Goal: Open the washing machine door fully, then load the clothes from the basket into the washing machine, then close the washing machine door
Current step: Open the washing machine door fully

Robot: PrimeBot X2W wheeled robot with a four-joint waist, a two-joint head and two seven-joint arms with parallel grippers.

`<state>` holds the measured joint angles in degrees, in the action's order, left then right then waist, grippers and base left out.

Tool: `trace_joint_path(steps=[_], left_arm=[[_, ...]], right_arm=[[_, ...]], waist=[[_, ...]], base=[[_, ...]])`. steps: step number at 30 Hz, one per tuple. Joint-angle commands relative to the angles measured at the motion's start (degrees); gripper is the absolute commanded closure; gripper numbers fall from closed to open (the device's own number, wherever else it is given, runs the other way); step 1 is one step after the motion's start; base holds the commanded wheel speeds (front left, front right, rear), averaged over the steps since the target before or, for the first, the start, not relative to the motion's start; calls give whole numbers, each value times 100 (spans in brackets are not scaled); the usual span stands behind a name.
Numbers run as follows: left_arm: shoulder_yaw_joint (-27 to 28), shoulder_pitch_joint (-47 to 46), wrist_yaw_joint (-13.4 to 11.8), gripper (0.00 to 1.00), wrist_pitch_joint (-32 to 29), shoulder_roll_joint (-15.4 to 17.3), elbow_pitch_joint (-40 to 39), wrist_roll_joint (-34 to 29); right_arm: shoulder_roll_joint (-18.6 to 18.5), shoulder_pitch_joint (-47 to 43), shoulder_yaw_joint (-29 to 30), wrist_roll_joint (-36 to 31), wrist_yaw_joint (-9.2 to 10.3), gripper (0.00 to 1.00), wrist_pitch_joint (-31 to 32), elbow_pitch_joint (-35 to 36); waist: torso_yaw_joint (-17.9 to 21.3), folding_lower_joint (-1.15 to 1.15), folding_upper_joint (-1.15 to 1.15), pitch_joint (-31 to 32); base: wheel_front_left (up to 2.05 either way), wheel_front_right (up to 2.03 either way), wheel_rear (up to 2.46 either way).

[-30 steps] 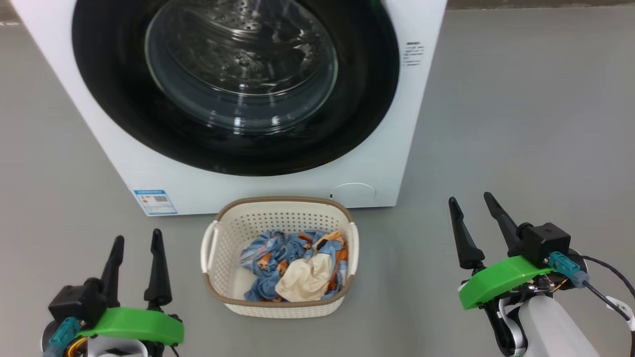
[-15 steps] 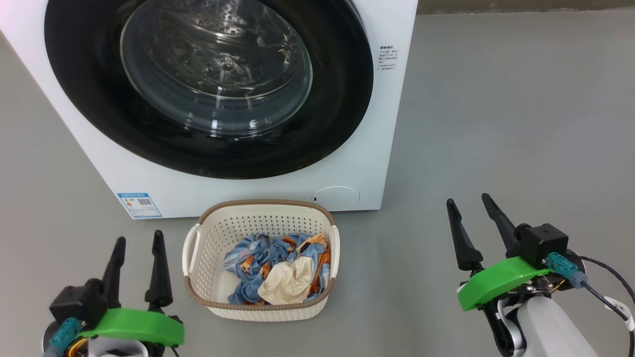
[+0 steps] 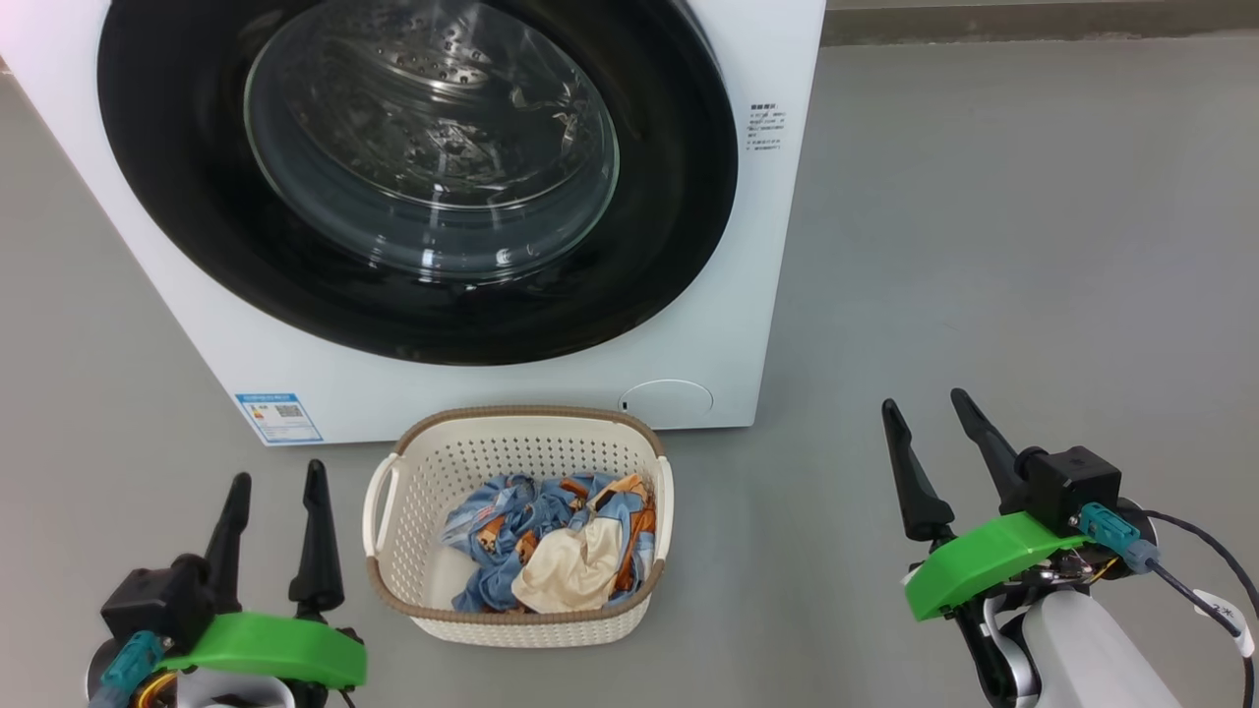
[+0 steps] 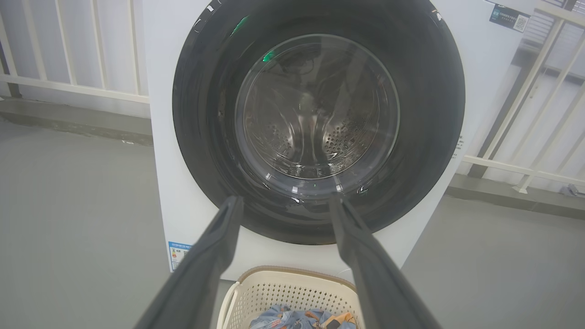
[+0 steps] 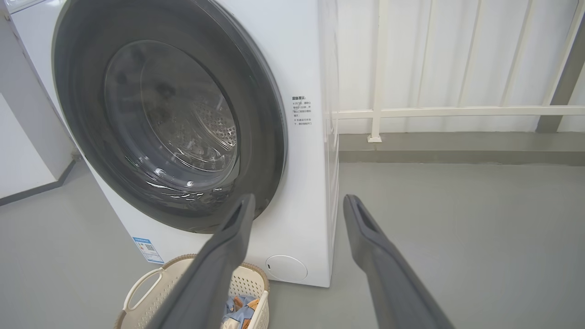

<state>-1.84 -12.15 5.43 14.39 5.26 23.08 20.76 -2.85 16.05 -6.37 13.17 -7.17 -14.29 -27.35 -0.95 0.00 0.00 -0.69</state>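
The white washing machine (image 3: 757, 295) stands ahead with its round black-rimmed door (image 3: 679, 197) shut flat against the front, glass bowl at the centre. On the floor just in front sits the cream basket (image 3: 393, 492) holding the clothes (image 3: 551, 551), blue printed pieces and a cream one. My left gripper (image 3: 276, 478) hovers open to the basket's left, nothing between its fingers. My right gripper (image 3: 925, 403) stands open well to the basket's right, also empty. The door (image 4: 429, 114) and basket (image 4: 292, 285) lie beyond the left wrist's fingers; the right wrist view has the door (image 5: 269, 137) at an angle.
Grey floor (image 3: 1033, 246) stretches to the machine's right. A white railing (image 5: 457, 111) runs behind and beside the machine. A blue sticker (image 3: 278, 418) marks the machine's lower left corner, a round cap (image 3: 666, 397) its lower right.
The head camera has shifted, so machine and basket sit further left and slightly lower in the picture. Both grippers stay open in about the same places.
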Motion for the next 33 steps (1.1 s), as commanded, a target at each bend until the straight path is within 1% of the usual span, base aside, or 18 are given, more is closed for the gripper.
trace_joint_path(steps=[1,20,33], left_arm=[[161,-187,-3,0,61,97,-85,-25],[66,-194,-21,0,60,126,-23,-70],[-12,-193,-84,0,60,159,19,-110]], right_arm=[[-3,201,-135,43,-32,0,-71,112],[-3,235,-89,120,-32,0,-71,3],[-3,313,2,60,-32,0,-71,-30]], waist=[[0,0,0,5],[-26,0,0,3],[-79,0,0,-13]], base=[[0,0,0],[0,0,0],[0,0,0]])
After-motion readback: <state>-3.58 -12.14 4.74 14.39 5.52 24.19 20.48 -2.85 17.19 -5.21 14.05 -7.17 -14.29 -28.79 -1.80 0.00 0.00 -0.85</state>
